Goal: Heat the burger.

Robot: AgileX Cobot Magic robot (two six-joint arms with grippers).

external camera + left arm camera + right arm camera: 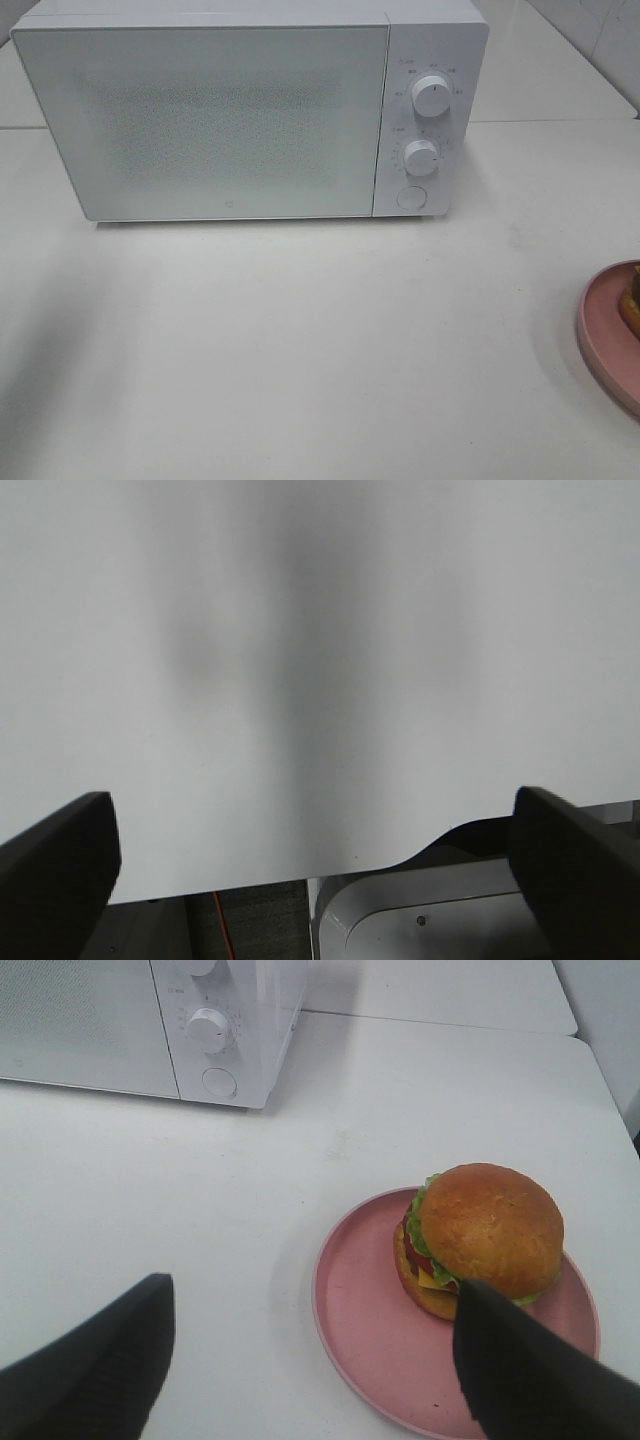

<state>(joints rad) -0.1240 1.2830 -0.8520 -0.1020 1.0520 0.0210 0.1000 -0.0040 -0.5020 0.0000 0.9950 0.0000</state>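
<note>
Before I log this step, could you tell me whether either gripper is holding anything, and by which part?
Nothing is held. The left gripper is open over bare table; the right gripper is open above the table near the plate, not touching the burger.

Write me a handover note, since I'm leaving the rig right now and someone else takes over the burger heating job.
Left gripper: open, empty, over bare table.
Right gripper: open, empty, above the table near the plate, not touching the burger.
Burger: on the pink plate, at the table's right edge in the high view.
Microwave: door closed.
Done: nothing visible yet.
Left: open the door, put the burger in, close it, set the knobs.
</note>
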